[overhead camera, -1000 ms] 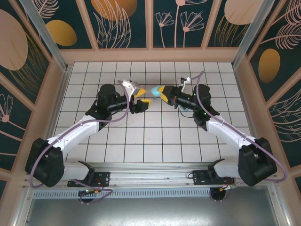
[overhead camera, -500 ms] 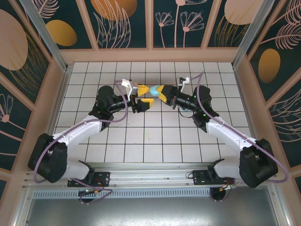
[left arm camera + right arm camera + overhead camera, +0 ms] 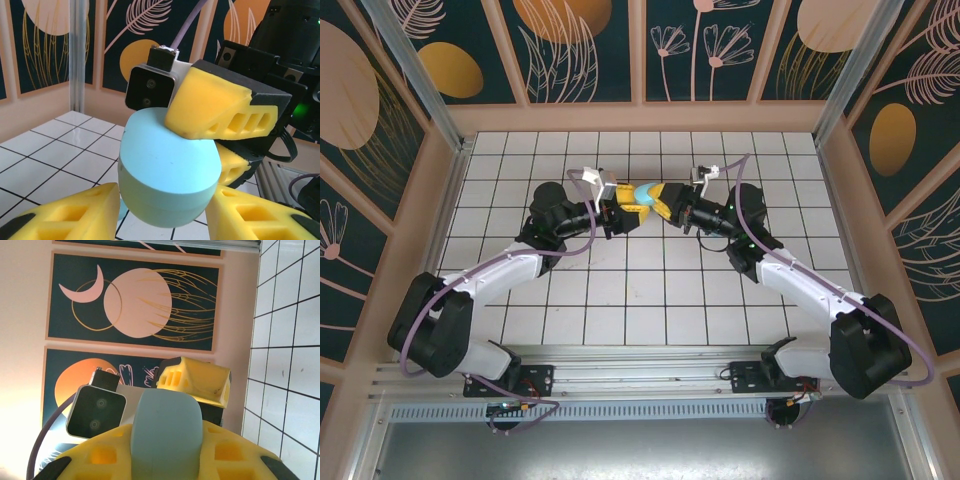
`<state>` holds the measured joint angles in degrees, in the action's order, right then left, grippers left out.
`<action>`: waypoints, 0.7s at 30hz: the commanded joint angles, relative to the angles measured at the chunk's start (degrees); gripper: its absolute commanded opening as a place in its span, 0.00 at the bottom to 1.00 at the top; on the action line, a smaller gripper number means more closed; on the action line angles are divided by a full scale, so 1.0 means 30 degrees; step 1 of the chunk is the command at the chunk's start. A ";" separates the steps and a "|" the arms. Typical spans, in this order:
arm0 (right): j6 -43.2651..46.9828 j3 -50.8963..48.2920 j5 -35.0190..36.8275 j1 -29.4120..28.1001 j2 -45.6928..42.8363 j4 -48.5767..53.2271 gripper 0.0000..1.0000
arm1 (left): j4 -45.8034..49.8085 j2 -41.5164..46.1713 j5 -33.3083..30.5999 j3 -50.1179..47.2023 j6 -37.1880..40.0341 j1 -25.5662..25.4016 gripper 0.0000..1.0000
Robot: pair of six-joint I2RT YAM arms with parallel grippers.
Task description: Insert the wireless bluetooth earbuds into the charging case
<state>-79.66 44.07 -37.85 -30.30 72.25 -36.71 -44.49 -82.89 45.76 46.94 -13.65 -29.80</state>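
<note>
Light-blue oval charging case [image 3: 643, 193] hangs in the air above the middle of the white tiled table [image 3: 650, 290], clamped between the yellow fingers of the right gripper [image 3: 658, 198]. The left gripper [image 3: 627, 205] meets it from the opposite side, its yellow fingers spread to either side of the case. Whether they press on it cannot be told.

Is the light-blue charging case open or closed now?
Closed, as far as visible. In the left wrist view, the charging case is one smooth rounded body, with no lifted lid, gap or inner cavity showing.
</note>
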 commanded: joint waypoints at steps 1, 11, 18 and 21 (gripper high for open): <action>0.0024 0.0228 0.0018 -0.0215 -0.0586 -0.1060 0.12 | -0.1189 -0.0194 0.0455 0.0555 -0.0495 0.0008 0.46; -0.0195 -0.0031 0.0047 -0.0240 -0.0601 -0.1466 0.12 | -0.1722 -0.0229 0.0486 0.0552 -0.0897 -0.0002 0.50; -0.0064 -0.0056 -0.0012 -0.0240 -0.0653 -0.1338 0.12 | -0.2126 -0.0263 0.0535 0.0550 -0.1221 0.0002 0.54; -0.0195 -0.0200 0.0017 -0.0240 -0.0659 -0.1541 0.12 | -0.2076 -0.0231 0.0467 0.0545 -0.1214 0.0003 0.55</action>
<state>-79.85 44.07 -37.74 -30.50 72.23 -37.56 -47.81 -83.33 46.11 47.11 -16.34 -29.80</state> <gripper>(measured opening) 0.235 0.548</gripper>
